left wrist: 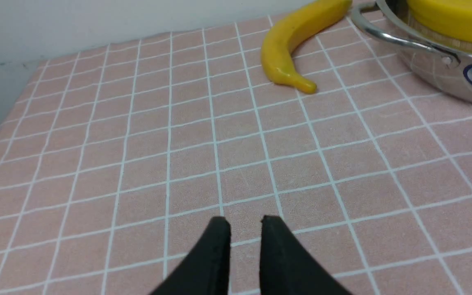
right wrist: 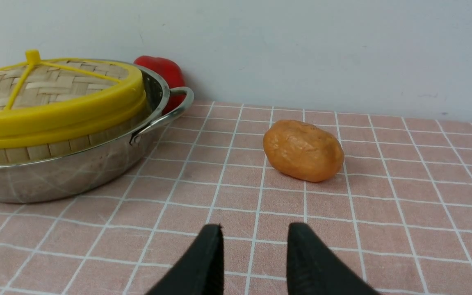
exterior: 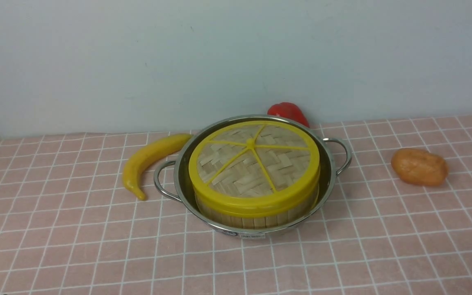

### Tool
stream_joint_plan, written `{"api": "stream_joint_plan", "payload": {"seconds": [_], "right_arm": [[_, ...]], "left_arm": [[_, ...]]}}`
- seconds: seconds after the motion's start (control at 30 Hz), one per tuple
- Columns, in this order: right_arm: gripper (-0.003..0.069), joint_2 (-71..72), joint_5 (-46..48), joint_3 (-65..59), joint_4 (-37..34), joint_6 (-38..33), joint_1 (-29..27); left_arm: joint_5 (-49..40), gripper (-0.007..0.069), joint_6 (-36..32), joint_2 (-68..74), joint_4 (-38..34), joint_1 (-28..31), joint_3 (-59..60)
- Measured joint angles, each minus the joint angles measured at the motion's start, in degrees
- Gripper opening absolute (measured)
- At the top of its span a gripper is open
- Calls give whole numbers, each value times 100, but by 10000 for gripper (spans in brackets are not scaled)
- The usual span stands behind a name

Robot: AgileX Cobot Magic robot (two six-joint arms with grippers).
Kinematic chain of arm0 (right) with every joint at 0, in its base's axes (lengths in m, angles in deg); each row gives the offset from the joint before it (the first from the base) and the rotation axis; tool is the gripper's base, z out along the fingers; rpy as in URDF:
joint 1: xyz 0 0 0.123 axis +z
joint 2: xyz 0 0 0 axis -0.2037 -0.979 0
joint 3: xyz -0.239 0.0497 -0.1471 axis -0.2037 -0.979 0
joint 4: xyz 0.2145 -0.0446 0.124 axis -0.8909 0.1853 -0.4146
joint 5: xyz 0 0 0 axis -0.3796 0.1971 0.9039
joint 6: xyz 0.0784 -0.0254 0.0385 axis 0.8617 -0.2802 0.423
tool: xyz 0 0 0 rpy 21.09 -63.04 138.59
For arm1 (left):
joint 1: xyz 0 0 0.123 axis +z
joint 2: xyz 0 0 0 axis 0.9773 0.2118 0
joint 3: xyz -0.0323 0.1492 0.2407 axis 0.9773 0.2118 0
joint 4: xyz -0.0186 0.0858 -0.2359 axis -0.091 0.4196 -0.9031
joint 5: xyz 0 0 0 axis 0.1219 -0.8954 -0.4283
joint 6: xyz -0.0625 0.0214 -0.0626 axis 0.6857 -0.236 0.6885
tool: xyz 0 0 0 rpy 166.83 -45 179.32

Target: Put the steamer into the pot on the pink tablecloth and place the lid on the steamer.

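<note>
The shiny steel pot (exterior: pixel 331 164) stands mid-table on the pink tablecloth (exterior: pixel 96 246). Inside it sits the bamboo steamer (exterior: pixel 256 220), its slatted wall showing under the lid (exterior: pixel 252 164). The lid is a woven disc with a yellow rim and spokes, and it lies flat on the steamer. Neither arm appears in the front view. My left gripper (left wrist: pixel 245 221) hovers low over bare cloth, apart from the pot (left wrist: pixel 436 78), with a narrow gap and nothing between its fingers. Over the cloth beside the pot (right wrist: pixel 55 176) and the lid (right wrist: pixel 47 86), my right gripper (right wrist: pixel 255 227) is open and empty.
A yellow banana (exterior: pixel 149 159) lies just left of the pot, near its handle. A red pepper (exterior: pixel 288 111) rests behind the pot against the wall. An orange potato-like lump (exterior: pixel 419 166) lies to the right. The pale wall runs along the far edge of the table.
</note>
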Motion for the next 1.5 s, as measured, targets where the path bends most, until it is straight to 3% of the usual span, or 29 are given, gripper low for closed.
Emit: {"api": "stream_joint_plan", "payload": {"seconds": [0.27, 0.83, 1.5], "right_arm": [[242, 0, 0, 0, 0, 0, 0], [242, 0, 0, 0, 0, 0, 0], [242, 0, 0, 0, 0, 0, 0]], "left_arm": [[26, 125, 0, -927, 119, 10, 210], [32, 149, 559, -974, 165, 17, 210], [32, 189, 555, -974, 165, 17, 210]]}}
